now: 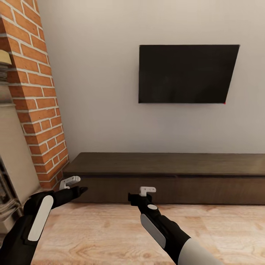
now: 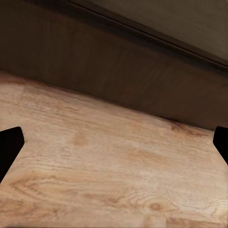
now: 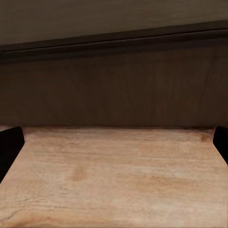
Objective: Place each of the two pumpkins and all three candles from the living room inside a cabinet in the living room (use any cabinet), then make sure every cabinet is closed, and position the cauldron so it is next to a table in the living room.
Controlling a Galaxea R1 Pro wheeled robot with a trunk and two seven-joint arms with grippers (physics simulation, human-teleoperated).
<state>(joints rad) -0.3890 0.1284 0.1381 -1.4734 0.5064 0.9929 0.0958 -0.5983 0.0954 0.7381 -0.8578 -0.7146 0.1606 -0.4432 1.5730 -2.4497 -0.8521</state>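
While the robot faces the long, low dark cabinet (image 1: 165,176) against the pale wall, both arms reach forward and low above the wooden floor (image 1: 110,235), a carrying pose suited to driving, not to grasping. Left end effector (image 1: 70,183) hangs just before the cabinet's left end, near the brick column (image 1: 36,110); right end effector (image 1: 147,191) sits before the cabinet's front, closer to its middle. In each wrist view the dark fingertips (image 2: 10,142) (image 3: 10,142) stand at opposite edges with bare floor between them, so both end effectors are spread apart and hold nothing. The cabinet's front looks flush, with a faint seam right of its middle; as far as can be seen it is closed. Above the cabinet a black television (image 1: 187,73) is mounted on the wall. No pumpkin, candle or cauldron is visible here, so their places cannot be told. Empty hands at a closed cabinet fit either arriving to open it or having finished stowing.
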